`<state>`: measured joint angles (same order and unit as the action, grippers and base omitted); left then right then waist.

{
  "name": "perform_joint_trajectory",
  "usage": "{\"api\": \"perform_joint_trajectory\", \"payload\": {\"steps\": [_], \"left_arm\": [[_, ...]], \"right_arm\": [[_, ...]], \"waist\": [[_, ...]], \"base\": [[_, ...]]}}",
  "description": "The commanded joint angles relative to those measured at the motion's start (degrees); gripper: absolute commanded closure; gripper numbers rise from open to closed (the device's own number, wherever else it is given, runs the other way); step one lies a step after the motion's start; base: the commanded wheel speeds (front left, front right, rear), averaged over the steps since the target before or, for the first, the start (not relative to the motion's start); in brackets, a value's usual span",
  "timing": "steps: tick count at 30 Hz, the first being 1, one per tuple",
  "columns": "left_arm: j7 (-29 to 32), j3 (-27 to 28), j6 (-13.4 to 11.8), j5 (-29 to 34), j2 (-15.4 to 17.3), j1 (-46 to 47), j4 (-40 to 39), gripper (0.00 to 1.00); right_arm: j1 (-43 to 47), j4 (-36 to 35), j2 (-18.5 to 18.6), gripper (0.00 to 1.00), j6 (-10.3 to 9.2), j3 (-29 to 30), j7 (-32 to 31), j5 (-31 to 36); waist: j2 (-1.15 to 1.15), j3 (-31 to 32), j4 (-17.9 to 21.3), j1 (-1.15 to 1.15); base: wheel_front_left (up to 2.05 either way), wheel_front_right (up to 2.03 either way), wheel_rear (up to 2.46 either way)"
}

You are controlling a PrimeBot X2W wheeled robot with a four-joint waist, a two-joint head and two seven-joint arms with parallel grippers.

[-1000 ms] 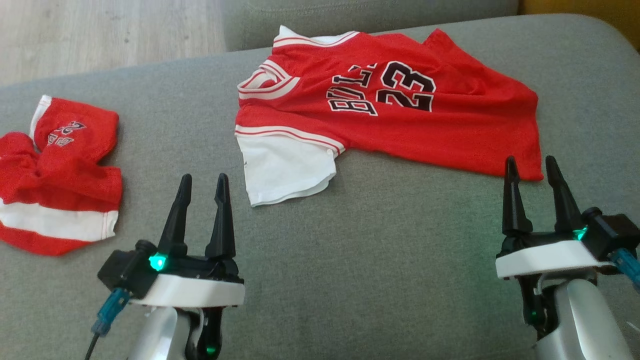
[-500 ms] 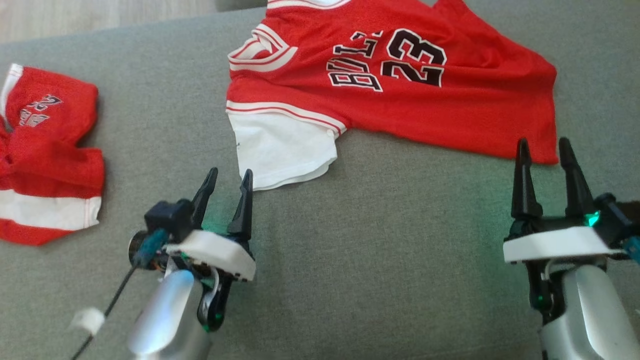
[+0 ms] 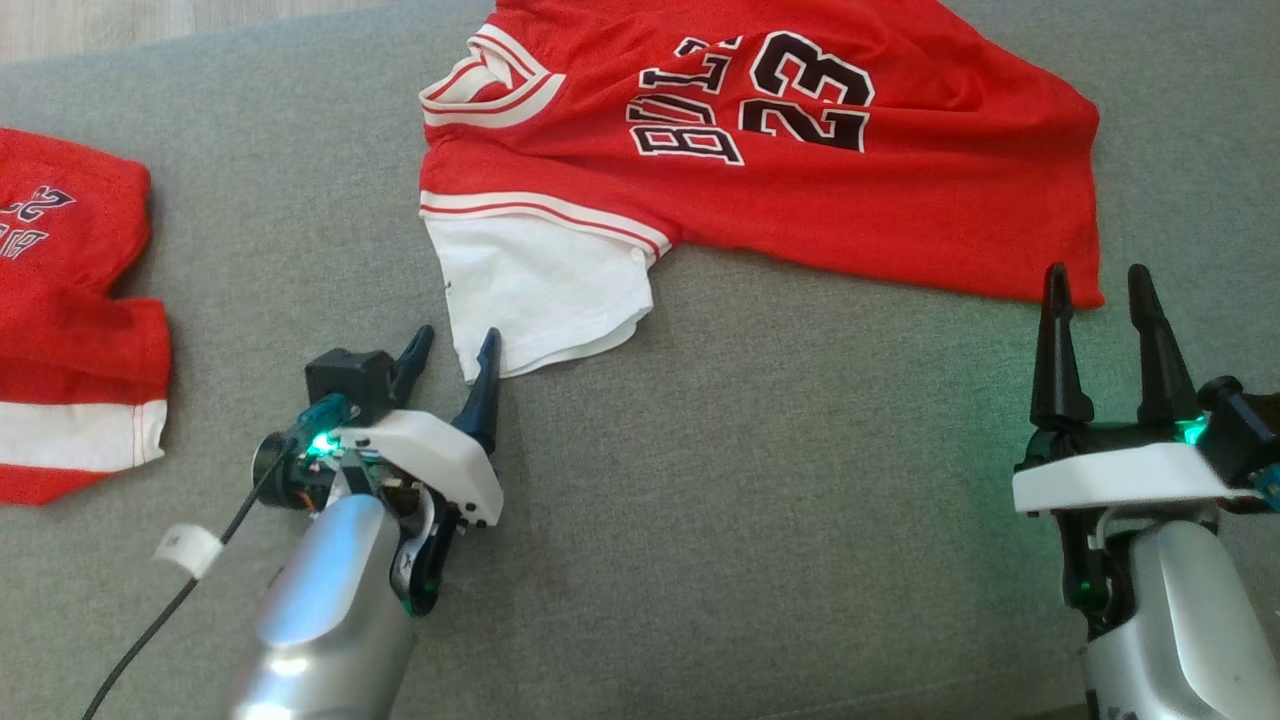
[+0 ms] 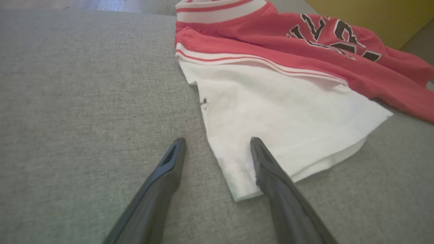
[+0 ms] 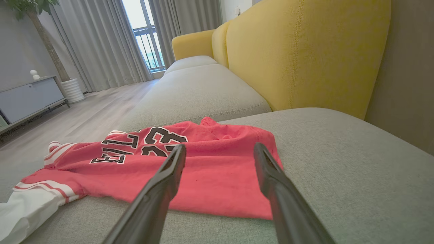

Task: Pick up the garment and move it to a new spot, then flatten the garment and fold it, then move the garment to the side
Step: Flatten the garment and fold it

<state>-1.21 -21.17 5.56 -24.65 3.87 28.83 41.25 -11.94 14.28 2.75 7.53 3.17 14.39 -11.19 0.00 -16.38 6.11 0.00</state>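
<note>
The garment (image 3: 800, 190) is a red jersey with black lettering, the number 23 and a white sleeve (image 3: 535, 295), lying spread on the grey sofa seat (image 3: 750, 500). My left gripper (image 3: 455, 345) is open at the sleeve's near corner, and in the left wrist view the white hem (image 4: 237, 176) lies between its fingers (image 4: 268, 166). My right gripper (image 3: 1100, 285) stands open just short of the jersey's red hem corner (image 3: 1070, 285). In the right wrist view the garment (image 5: 203, 169) lies beyond its open fingers (image 5: 169, 173).
A second red and white garment (image 3: 70, 330) lies crumpled at the left edge of the seat. A yellow sofa backrest (image 5: 305, 57) rises behind the cushion, and wooden floor (image 5: 84, 115) lies beyond the seat's far edge.
The head camera has tilted down, shifting the scene upward. My left gripper has come down and rolled over, reaching the white sleeve's corner. The right gripper has crept toward the red hem.
</note>
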Motion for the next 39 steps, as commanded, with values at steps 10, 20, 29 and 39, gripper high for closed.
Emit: {"api": "perform_joint_trajectory", "payload": {"steps": [10,20,29,39], "left_arm": [[1.77,-2.54,1.31,-0.97,0.15,-0.31,2.05,1.0],[-9.81,0.78,1.41,-4.2,-0.04,-1.22,-2.96,1.0],[-13.62,4.16,0.89,-4.27,0.06,-3.64,-10.87,1.0],[-13.77,4.16,1.32,-4.16,-0.46,-6.67,-15.16,1.0]], "right_arm": [[-2.26,-0.76,0.13,0.0,-0.04,-0.94,0.61,-0.66],[-3.05,3.51,0.13,0.0,-0.04,0.98,0.14,1.67],[-7.01,13.89,0.13,0.0,-0.04,9.59,-4.26,5.84],[-12.39,30.44,0.13,0.0,-0.04,15.22,-5.7,4.92]], "waist": [[0.0,0.78,0.0,0.0],[0.0,2.9,-2.52,0.0],[0.0,3.89,-6.01,0.0],[0.0,4.24,-8.29,0.0]], "base": [[0.0,0.0,0.0],[0.0,0.0,0.0],[0.0,0.0,0.0],[0.0,0.0,0.0]]}}
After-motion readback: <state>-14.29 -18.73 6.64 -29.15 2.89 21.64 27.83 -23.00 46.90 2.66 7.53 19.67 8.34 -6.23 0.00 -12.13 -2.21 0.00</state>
